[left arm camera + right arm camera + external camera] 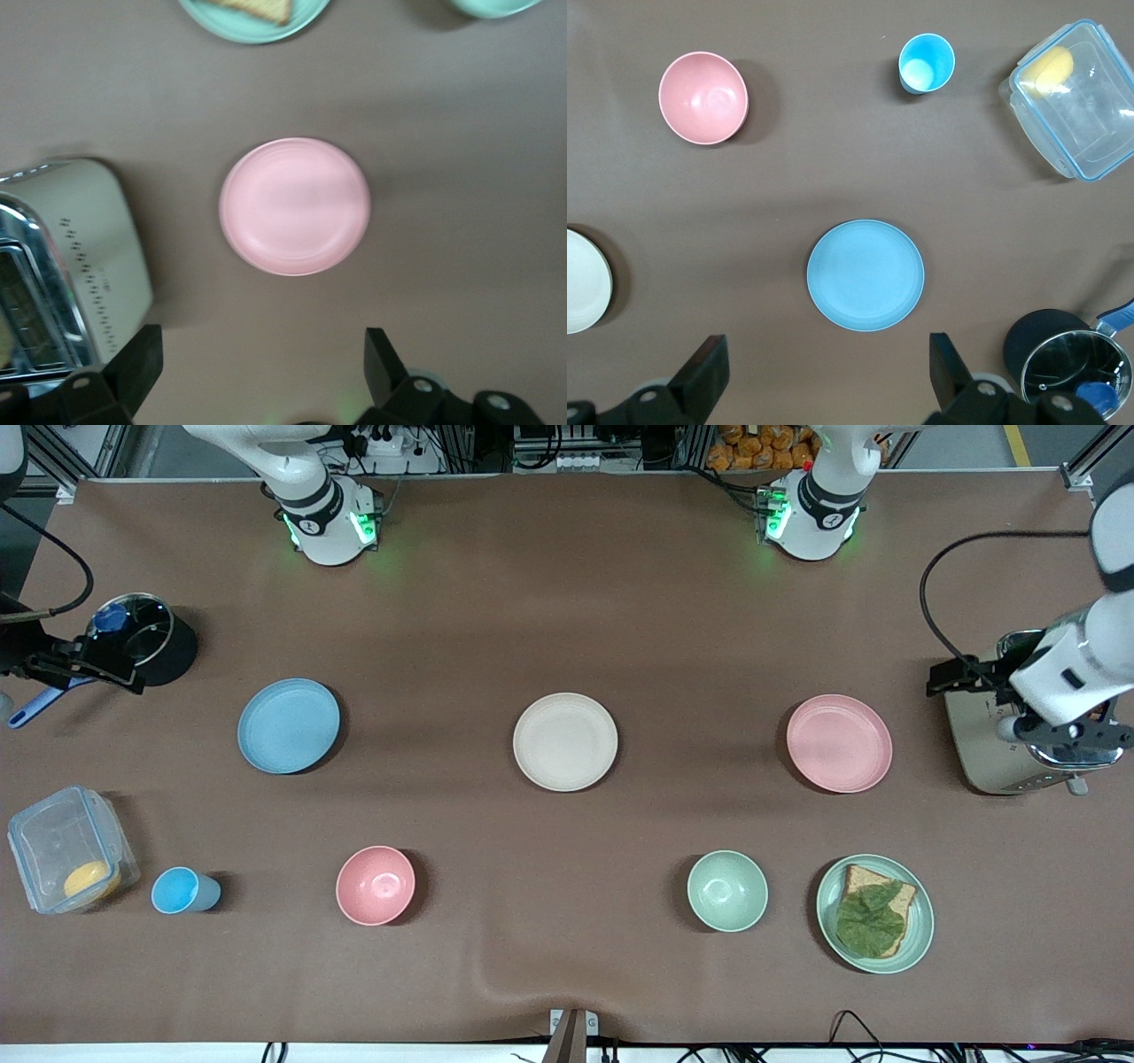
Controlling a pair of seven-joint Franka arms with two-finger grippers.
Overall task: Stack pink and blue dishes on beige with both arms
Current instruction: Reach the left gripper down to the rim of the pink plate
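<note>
beige plate mid-worktop, blue plate and pink plate flanking; left gripper over toaster, right gripper over pot, jaws open, empty

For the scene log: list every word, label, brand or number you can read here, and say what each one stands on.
No text can be read in any view.
Toaster: a row of small dark marks runs along its side, too blurred to read.
Left arm base and right arm base: each bears a small dark mark, too small to read.
Plates, bowls, cup and container: no markings visible.
</note>
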